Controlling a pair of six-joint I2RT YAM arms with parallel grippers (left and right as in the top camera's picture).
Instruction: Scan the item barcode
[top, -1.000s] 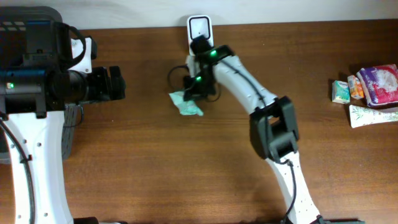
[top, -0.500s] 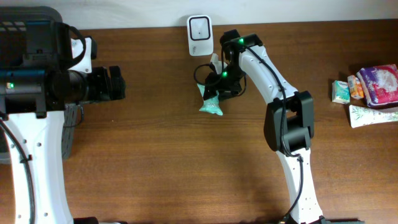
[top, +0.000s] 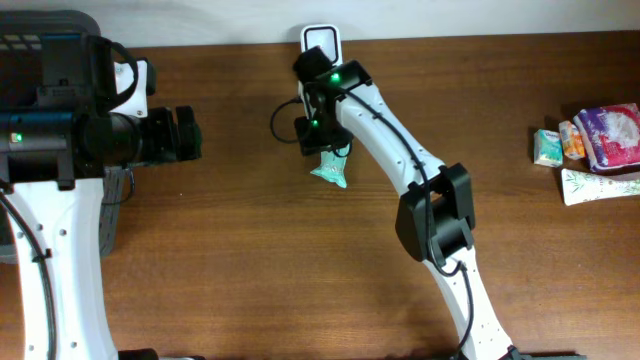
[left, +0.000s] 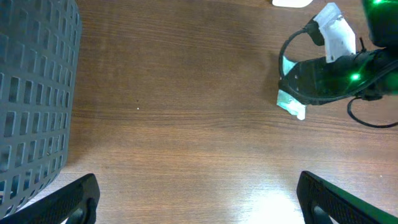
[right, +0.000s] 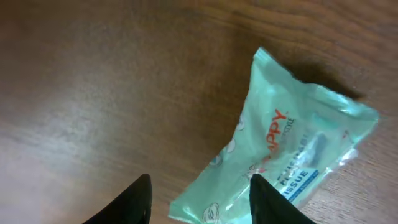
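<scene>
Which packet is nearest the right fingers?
The mint-green packet lying alone mid-table, just under the right fingers; the other packets sit clustered far off at the table's right edge.

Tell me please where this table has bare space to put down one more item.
Bare wood lies between the left hand and the green packet, and at the front between both arms. More lies between the right arm and the pile of packets. It is crowded around the scanner, the right hand and the packet.
</scene>
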